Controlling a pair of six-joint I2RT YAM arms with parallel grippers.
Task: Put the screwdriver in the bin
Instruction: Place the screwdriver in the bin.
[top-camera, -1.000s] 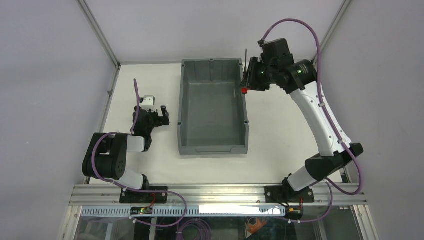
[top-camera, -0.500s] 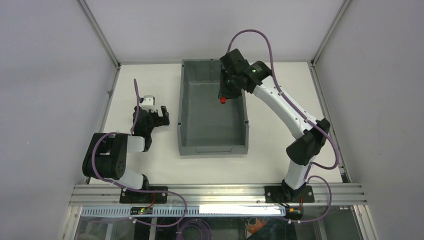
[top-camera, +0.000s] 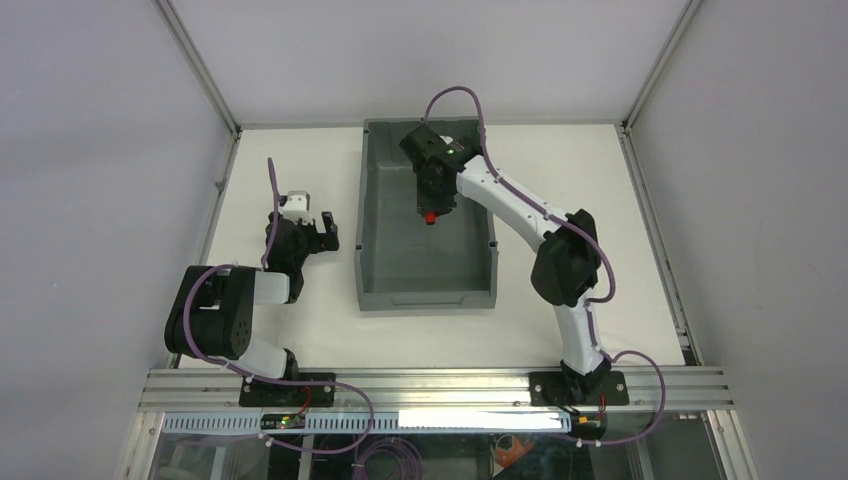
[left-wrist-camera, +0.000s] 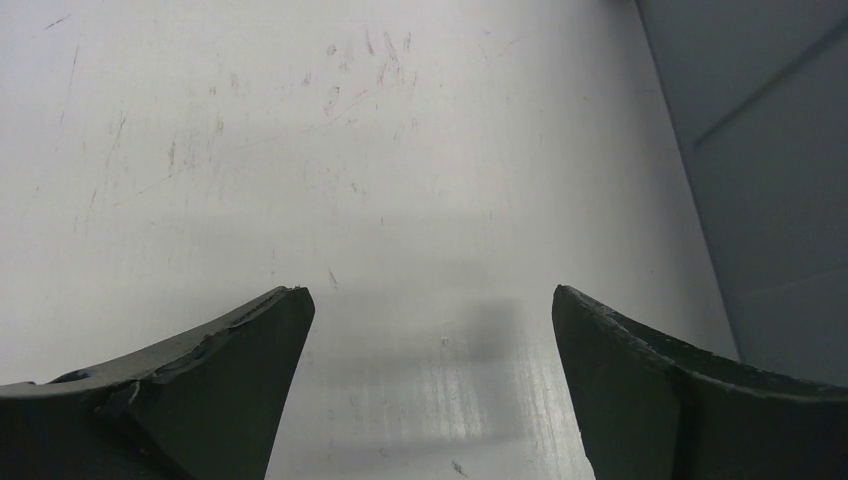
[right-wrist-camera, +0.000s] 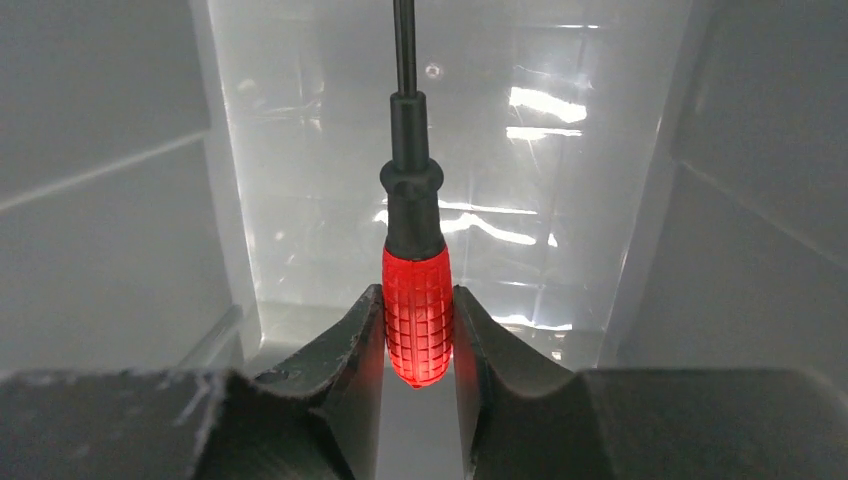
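While clamped by R gripper (right-wrist-camera: 418, 300) over bin (top-camera: 425, 297), screwdriver (right-wrist-camera: 410, 215) shows red gridded handle, blk shaft; L gripper (left-wrist-camera: 428, 291) wide above table (left-wrist-camera: 250, 130).

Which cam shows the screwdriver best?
Right wrist: the screwdriver is close up, red handle pinched in the right claw, black shaft clear. Top external shows only a red speck over the bin. Left wrist shows none.

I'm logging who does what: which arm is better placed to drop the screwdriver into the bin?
Right. The right claw is shut on the screwdriver and hangs inside the bin outline, walls on both sides. The left claw is open and empty over the table, outside the bin.
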